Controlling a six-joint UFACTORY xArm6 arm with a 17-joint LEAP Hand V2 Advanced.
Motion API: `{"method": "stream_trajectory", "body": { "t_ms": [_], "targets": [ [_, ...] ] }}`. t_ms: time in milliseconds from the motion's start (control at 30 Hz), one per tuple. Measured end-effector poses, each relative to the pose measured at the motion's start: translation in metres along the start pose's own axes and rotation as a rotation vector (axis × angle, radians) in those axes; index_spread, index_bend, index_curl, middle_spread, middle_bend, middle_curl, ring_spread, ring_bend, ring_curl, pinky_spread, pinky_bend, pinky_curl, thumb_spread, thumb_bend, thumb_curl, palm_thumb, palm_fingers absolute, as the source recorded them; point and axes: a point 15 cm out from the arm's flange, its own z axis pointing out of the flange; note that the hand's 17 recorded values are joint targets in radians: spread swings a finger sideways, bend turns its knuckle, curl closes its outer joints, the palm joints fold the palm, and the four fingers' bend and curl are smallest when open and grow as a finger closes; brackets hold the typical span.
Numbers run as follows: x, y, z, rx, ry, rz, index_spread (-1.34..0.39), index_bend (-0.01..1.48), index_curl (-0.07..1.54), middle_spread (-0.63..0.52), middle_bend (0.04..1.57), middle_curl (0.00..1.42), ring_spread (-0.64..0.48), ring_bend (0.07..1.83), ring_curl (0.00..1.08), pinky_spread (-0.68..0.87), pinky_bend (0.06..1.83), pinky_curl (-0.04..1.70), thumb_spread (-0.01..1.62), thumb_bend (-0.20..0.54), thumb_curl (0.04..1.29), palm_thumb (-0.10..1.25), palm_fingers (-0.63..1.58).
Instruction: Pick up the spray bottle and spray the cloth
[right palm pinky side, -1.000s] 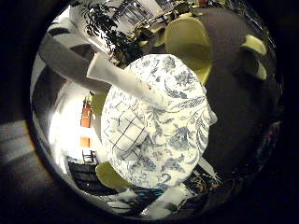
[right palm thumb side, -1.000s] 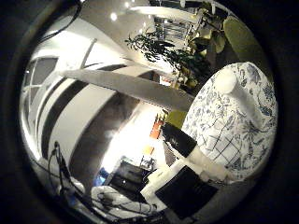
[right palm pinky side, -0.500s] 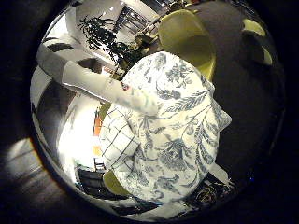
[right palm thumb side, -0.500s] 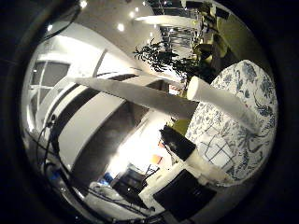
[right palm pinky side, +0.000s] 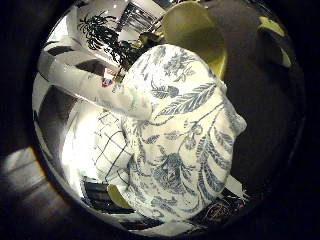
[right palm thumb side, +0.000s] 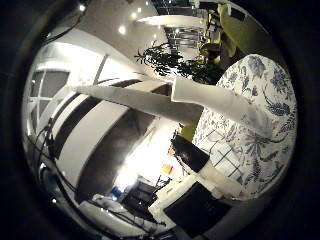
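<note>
The hand shows only as black and white parts at the edge of the thumb side view. Whether it is apart or together cannot be told, but it is not yet clamped on the bottle. The spray bottle can be picked out. A white tapered shaft crosses close to the palm and carries a small coloured mark in the little finger side view. It is the bottle. The floral cloth fills most of the little finger side view, so it is close below the palm. A checked cloth lies just beside it, touching or overlapping it. The step in hand looks like reaching for the spray bottle. To spray well later, the nozzle should probably point at the middle of the checked cloth rather than at its edge, so the mist lands on fabric and not beyond it. The palm should be held steady before any squeeze. The floral cloth's edge falls away to dark floor, with a yellow-green chair near it and a second chair further off. On the other side a leafy plant stands well apart. There is open room above the cloth. The chair side is the tighter one for any sweep.
</note>
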Motion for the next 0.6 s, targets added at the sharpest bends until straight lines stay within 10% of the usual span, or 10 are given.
{"method": "stream_trajectory", "body": {
  "t_ms": [600],
  "targets": [
    [-0.031,-0.019,0.083,-0.031,-0.083,-0.022,-0.15,0.15,0.28,0.14,0.28,0.37,0.22,0.4,0.29,0.39,0.41,0.29,1.07,-0.022,0.35,0.66,0.16]
  ]
}}
